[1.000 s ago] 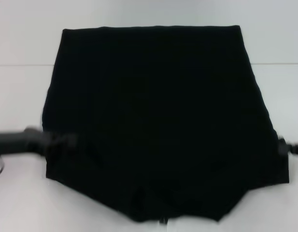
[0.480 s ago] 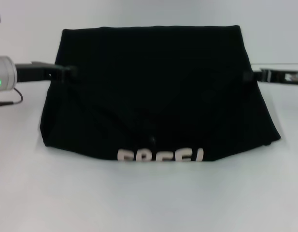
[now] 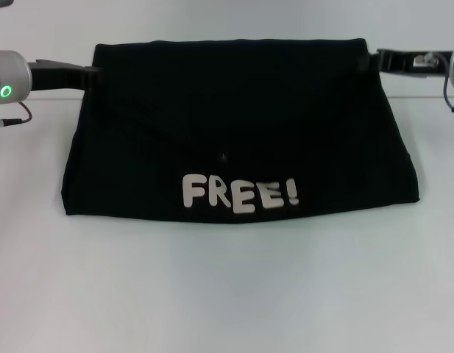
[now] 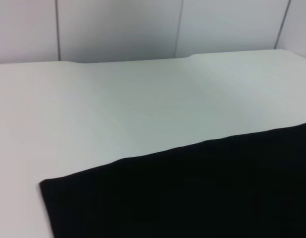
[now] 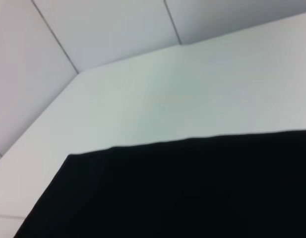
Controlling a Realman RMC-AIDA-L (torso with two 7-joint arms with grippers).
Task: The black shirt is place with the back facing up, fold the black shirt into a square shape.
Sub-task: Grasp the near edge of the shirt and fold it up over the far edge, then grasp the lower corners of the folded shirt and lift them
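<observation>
The black shirt [image 3: 241,132] lies on the white table, doubled over into a wide band, with cream "FREE!" lettering [image 3: 240,193] facing up near its front edge. My left gripper [image 3: 94,71] sits at the shirt's far left corner and my right gripper [image 3: 365,62] at its far right corner. Each is shut on the top layer of cloth, its tips lost against the black fabric. Faint creases run from both corners toward the middle. The left wrist view shows the black shirt [image 4: 192,193] as a flat expanse with one corner, and the right wrist view shows the black shirt [image 5: 192,188] the same way.
The white table [image 3: 227,294] stretches in front of the shirt and to both sides. A pale panelled wall [image 4: 143,25] rises behind the table's far edge.
Both grippers carried the shirt's near edge up and away to the far edge, folding it over itself. The lettering has come fully into view and the front edge has drawn back from me.
</observation>
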